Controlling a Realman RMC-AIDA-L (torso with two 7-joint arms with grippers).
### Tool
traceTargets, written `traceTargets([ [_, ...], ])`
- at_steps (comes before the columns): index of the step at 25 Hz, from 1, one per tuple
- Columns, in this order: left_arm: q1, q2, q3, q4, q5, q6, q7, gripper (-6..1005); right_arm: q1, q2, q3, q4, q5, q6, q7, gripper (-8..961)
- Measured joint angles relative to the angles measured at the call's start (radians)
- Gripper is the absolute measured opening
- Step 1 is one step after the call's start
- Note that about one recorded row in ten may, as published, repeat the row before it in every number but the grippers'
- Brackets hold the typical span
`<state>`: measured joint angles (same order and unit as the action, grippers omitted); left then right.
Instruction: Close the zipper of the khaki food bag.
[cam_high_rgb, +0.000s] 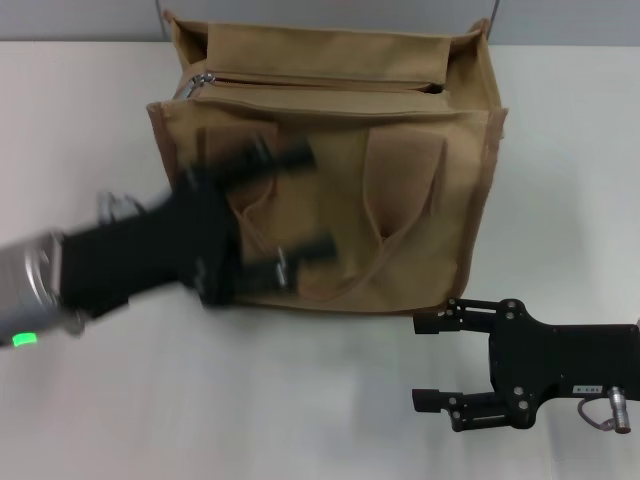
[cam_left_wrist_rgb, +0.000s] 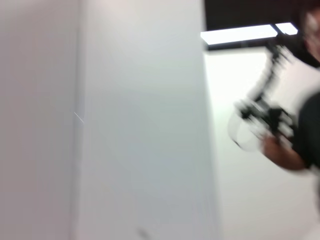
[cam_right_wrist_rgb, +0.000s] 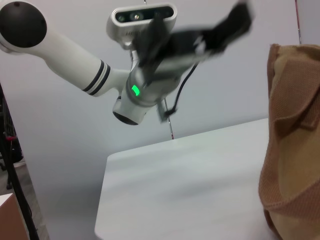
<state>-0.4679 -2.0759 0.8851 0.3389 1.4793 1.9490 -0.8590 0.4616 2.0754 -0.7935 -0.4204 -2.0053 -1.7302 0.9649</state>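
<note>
Khaki canvas, darker brown trim: the khaki food bag (cam_high_rgb: 330, 170) stands upright on the white table (cam_high_rgb: 90, 400), toward the far side. No readable writing on it; a small white label on the right gripper's body is too small to read. Zipper (cam_high_rgb: 320, 88) runs along the top, silver slider at its left end. One strap handle hangs down the front face. Left gripper (cam_high_rgb: 290, 205) hovers before that face, blurred, fingers spread wide. Right gripper (cam_high_rgb: 432, 362) rests near the bag's lower right corner, jaws apart, holding nothing.
</note>
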Motion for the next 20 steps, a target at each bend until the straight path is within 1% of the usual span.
traceTargets([
  [1,-0.006,0.0,-0.018,-0.012,-0.029,0.002,-0.001,843,0.0,0.0,0.0,0.0,0.0,0.0,0.0,791],
  [4,-0.006,0.004,-0.058,-0.049,-0.171,-0.021,-0.003,842,-0.002,0.0,0.003,0.003,0.0,0.001,0.0,791],
  [6,0.012,0.006,-0.099,-0.048,-0.214,-0.055,-0.003,842,-0.004,0.0,0.003,0.004,-0.001,0.002,0.0,791],
  [8,0.026,0.01,-0.143,-0.044,-0.227,-0.098,-0.006,842,-0.008,0.0,0.004,0.004,-0.001,0.002,0.0,791],
  [9,0.041,0.02,-0.187,-0.041,-0.229,-0.156,-0.011,841,-0.008,0.0,0.004,0.004,-0.001,0.001,0.0,791],
  [11,0.053,0.031,-0.213,-0.04,-0.229,-0.212,-0.012,841,-0.008,0.0,0.005,0.002,-0.001,-0.002,0.0,791],
  [12,0.06,0.042,-0.222,-0.04,-0.228,-0.253,-0.012,841,-0.009,0.0,0.005,0.001,-0.002,-0.002,0.0,791],
  [15,0.077,0.08,-0.222,-0.036,-0.205,-0.367,-0.009,841,-0.009,0.0,0.005,0.0,-0.002,-0.002,0.0,791],
  [17,0.085,0.101,-0.219,-0.03,-0.156,-0.409,-0.005,840,-0.009,0.0,0.003,-0.001,-0.002,-0.002,0.0,791],
  [20,0.092,0.117,-0.218,-0.012,-0.064,-0.436,-0.004,840,-0.009,-0.001,0.0,-0.001,-0.003,-0.002,0.0,791],
])
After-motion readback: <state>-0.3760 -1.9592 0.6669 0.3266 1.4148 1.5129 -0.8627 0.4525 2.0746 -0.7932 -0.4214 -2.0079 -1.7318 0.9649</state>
